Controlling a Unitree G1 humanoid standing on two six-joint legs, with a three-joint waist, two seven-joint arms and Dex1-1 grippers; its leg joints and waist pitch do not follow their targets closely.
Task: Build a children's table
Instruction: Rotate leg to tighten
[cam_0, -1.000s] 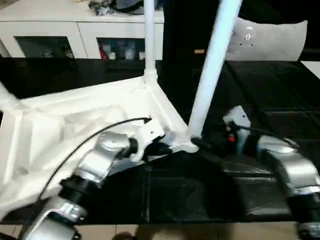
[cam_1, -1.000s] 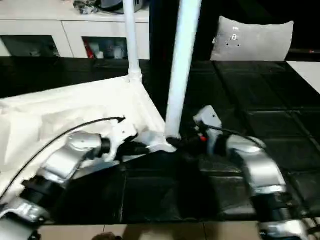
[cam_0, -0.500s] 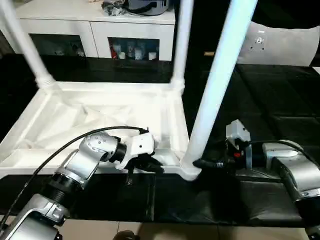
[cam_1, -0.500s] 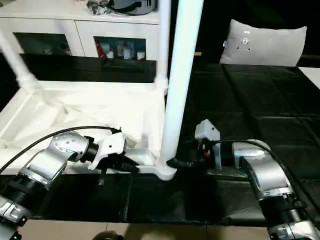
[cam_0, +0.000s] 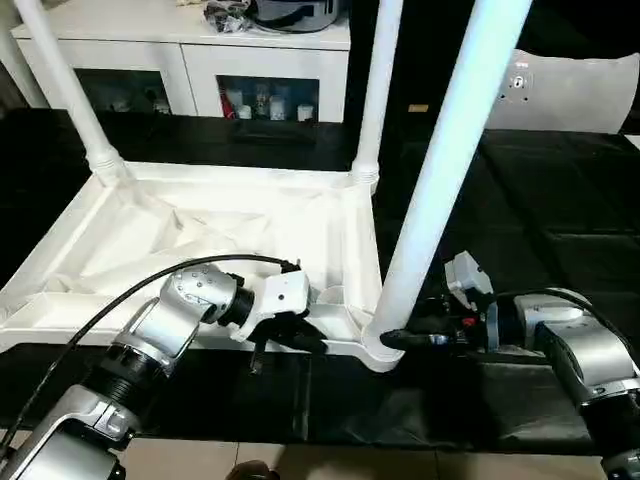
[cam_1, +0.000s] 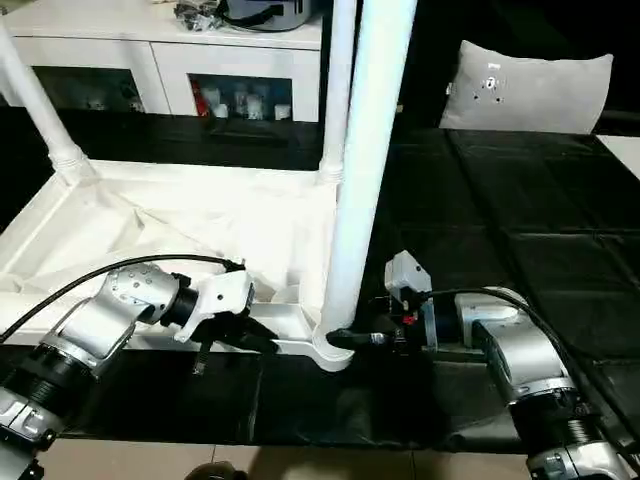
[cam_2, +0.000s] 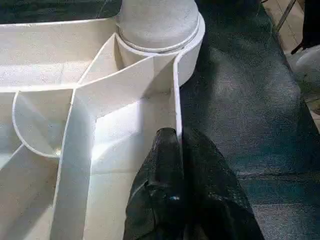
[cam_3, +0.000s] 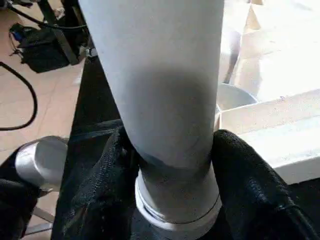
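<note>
The white table top (cam_0: 200, 230) lies upside down on the black mat, ribbed underside up. Three white legs stand in its corner sockets: far left (cam_0: 60, 85), far right (cam_0: 375, 90) and near right (cam_0: 450, 170). My left gripper (cam_0: 295, 337) is shut on the top's near rim; in the left wrist view the fingers (cam_2: 170, 165) pinch that thin wall (cam_2: 176, 100) beside the near right socket (cam_2: 160, 35). My right gripper (cam_0: 400, 339) is shut on the near right leg just above its socket, with fingers (cam_3: 102, 185) on either side of the leg (cam_3: 160, 75).
A white glass-door cabinet (cam_0: 200, 70) stands along the back. A grey cushion (cam_0: 570, 95) leans at the back right. The black mat (cam_0: 540, 220) stretches to the right of the table top. Tan floor (cam_0: 330, 462) shows at the near edge. A black cable (cam_0: 120, 305) loops over my left forearm.
The view has shifted. The table top has swung from a tilted, skewed pose to lying flat and square, and the far left leg has come into view. Both grippers have kept their holds.
</note>
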